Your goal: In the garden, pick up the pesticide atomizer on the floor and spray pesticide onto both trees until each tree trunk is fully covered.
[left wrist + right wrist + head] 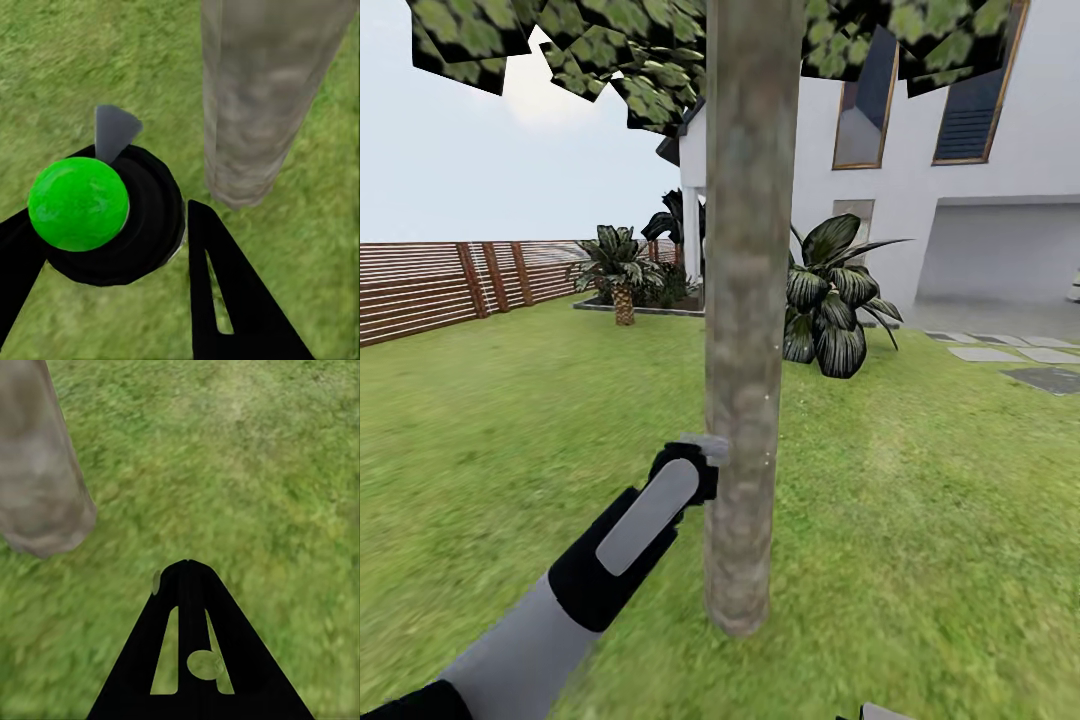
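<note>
Left gripper [112, 247] is clamped on the pesticide atomizer [105, 214], its flat black fingers [225, 292] pressed against either side of the round black body; a glossy green ball caps the bottle and a thin grey wedge-shaped nozzle [114, 131] juts from it. From the head camera the same gripper [695, 465] sits at the end of a grey and black arm, held just beside the tree trunk [748, 320] low down, with the grey nozzle tip touching or nearly touching the bark. That trunk is a straight, smooth column mottled in grey and brown, rising from rough green grass [920, 520] to a canopy of flat, angular green leaves [650, 70]. Right gripper [187, 566] has its black triangular fingers drawn together to a point above the lawn, with nothing between them, near the foot of the trunk [37, 472]. Behind stand a slatted brown wooden fence [430, 285], low palm-like plants [835, 300], a white house [960, 200] and grey paving slabs [1000, 352].
</note>
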Tool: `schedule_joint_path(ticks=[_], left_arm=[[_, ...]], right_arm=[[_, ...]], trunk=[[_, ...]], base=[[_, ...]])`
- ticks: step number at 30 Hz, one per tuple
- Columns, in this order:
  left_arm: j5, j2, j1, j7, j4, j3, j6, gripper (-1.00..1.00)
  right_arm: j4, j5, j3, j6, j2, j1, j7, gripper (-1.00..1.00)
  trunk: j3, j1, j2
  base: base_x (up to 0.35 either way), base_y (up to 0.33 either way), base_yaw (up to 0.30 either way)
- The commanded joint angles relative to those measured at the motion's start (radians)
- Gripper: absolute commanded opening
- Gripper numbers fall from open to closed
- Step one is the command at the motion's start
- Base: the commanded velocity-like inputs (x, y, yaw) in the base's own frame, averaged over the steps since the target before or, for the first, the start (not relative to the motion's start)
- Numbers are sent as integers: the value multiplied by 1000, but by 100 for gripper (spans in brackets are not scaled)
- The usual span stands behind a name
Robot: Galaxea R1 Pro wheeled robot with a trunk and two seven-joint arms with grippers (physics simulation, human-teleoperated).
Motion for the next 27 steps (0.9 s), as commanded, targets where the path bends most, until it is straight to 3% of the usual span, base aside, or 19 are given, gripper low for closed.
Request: schedule_joint_path(ticks=[1, 8, 12, 17, 21, 27], left_arm=[[35, -2, -48, 22, 0, 1, 13, -100], [92, -7, -225, 39, 37, 5, 16, -100], [128, -8, -282, 39, 41, 6, 16, -100], [139, -8, -301, 39, 56, 6, 13, -100], [139, -6, -275, 32, 61, 4, -2, -100], [123, 1, -17, 9, 62, -4, -9, -100]], right_arm=[[1, -8, 4, -5, 0, -1, -3, -100], [5, -8, 5, -5, 0, -1, -3, -100], [7, -8, 5, -5, 0, -1, -3, -100], [8, -7, 6, -5, 0, -1, -3, -100], [7, -7, 6, -5, 0, -1, -3, -100], [7, -7, 6, -5, 0, -1, -3, -100]], trunk=[[-2, 0, -2], [-2, 0, -2], [-2, 0, -2], [-2, 0, -2], [-2, 0, -2], [-2, 0, -2]], base=[[0, 0, 0], [0, 0, 0], [0, 0, 0], [0, 0, 0], [0, 0, 0], [0, 0, 0]])
